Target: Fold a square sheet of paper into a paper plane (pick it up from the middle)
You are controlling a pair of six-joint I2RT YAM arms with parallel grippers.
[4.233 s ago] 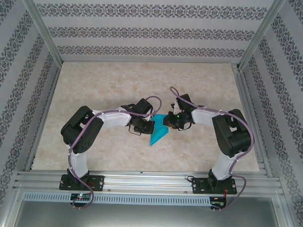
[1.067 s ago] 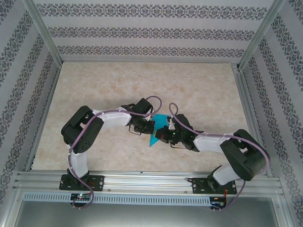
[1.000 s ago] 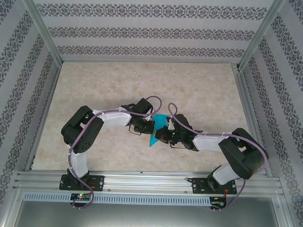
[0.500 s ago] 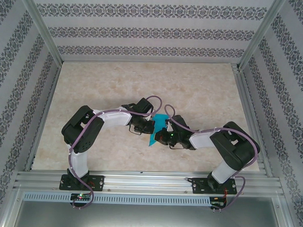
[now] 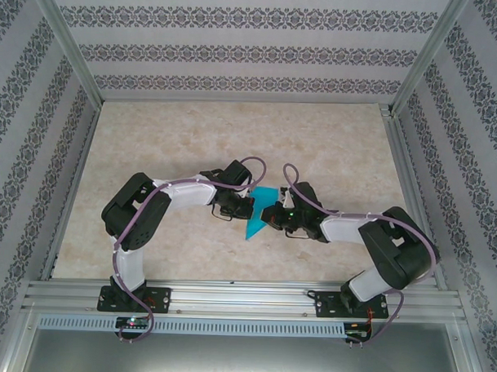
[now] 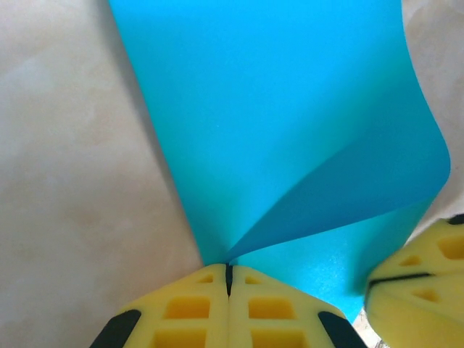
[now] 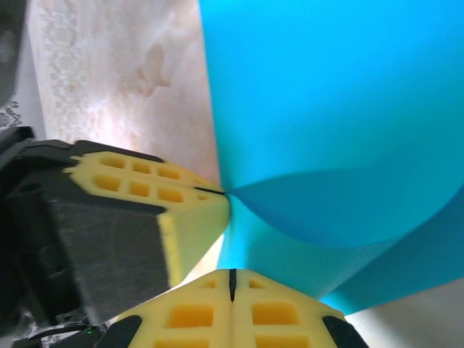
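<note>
Folded teal paper [image 5: 258,221] is held just below frame centre over the marbled table [image 5: 193,135], pinched by the closed left gripper [image 5: 248,205], not by the closed right gripper [image 5: 272,216]. Its side edges are partly hidden by both grippers.

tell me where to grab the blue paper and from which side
Probably an edge beside the fold, coming in edge-on from the sides: the paper is thin and curled, so only an edge slips into a pinch. The left gripper pinches it that way, with the right gripper close by.
</note>
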